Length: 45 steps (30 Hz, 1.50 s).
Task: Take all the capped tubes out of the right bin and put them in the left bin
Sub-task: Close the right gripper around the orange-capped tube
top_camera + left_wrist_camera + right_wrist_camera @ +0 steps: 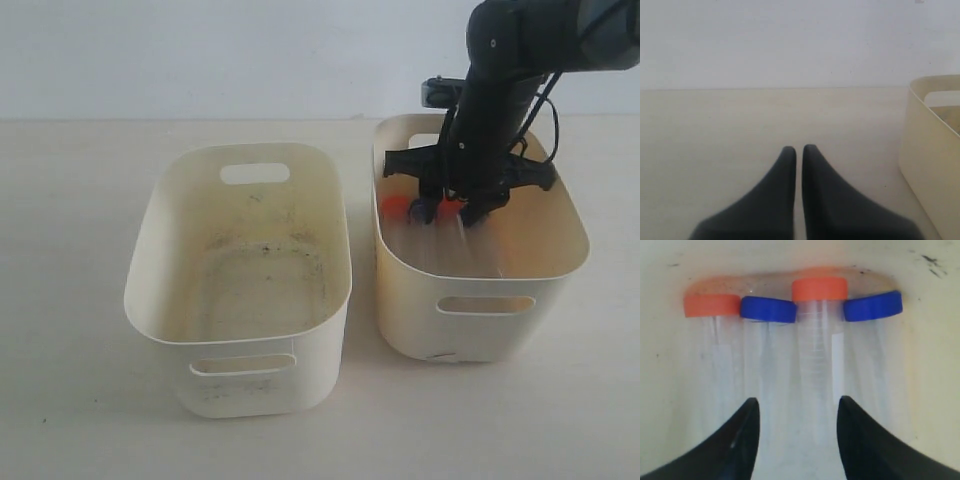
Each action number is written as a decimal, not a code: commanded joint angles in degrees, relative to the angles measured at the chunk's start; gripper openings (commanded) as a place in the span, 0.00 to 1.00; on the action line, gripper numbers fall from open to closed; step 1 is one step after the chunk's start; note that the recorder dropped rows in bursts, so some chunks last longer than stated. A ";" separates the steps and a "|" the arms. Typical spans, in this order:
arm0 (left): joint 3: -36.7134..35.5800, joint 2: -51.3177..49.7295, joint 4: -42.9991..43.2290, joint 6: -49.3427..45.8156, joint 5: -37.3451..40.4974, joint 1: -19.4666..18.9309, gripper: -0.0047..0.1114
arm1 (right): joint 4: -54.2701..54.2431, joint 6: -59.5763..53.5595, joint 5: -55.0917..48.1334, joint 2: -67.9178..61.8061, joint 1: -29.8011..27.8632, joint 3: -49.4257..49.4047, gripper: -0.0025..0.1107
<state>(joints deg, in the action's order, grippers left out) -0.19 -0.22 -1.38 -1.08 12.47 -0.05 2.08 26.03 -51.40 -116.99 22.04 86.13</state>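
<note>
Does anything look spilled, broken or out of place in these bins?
Nothing spilled or broken. Four capped tubes lie side by side in the right bin; the left bin just has a smudged floor.

Right arm point(510, 60) drops steeply from above the right bin point(500, 275), wrist pitched down, putting the right gripper point(450, 212) low inside that bin, toward its far end. Jaws stand apart with nothing clamped, fingertips point(745, 425) aimed down at the tubes on the bin's floor. Left gripper point(799, 150) sits outside the right bin, roughly level, fingers closed to a thin slit and holding nothing.
</note>
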 commanded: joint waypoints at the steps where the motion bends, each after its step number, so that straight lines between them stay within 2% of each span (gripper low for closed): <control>1: 0.19 0.22 -0.11 0.11 -0.70 0.00 0.08 | 1.64 0.39 -0.20 -1.34 -0.32 0.26 0.43; 9: 0.19 0.22 -0.11 0.11 -0.70 0.00 0.08 | 7.35 4.58 -0.73 -2.47 -0.32 0.26 0.43; 12: 0.19 0.22 -0.11 0.11 -0.70 0.00 0.08 | 8.54 5.11 -0.62 -2.47 -0.32 0.26 0.54; 16: 0.19 0.22 -0.11 0.11 -0.70 0.00 0.08 | 8.86 5.58 -0.51 -2.59 -0.32 0.26 0.48; 21: 0.19 0.22 -0.11 0.11 -0.70 0.00 0.08 | 9.51 6.90 -0.41 -2.59 -0.32 0.26 0.33; 30: 0.19 0.22 -0.11 0.11 -0.53 0.00 0.08 | 13.39 7.25 -2.87 -3.00 -0.32 0.26 0.33; 45: 0.19 0.22 -0.11 0.11 -0.53 0.00 0.08 | 11.77 8.52 -1.84 -5.00 -0.32 0.26 0.33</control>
<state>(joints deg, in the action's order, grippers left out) -0.19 -0.22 -1.38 -1.08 12.47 -0.05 11.30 34.46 -51.43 -121.50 23.03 86.66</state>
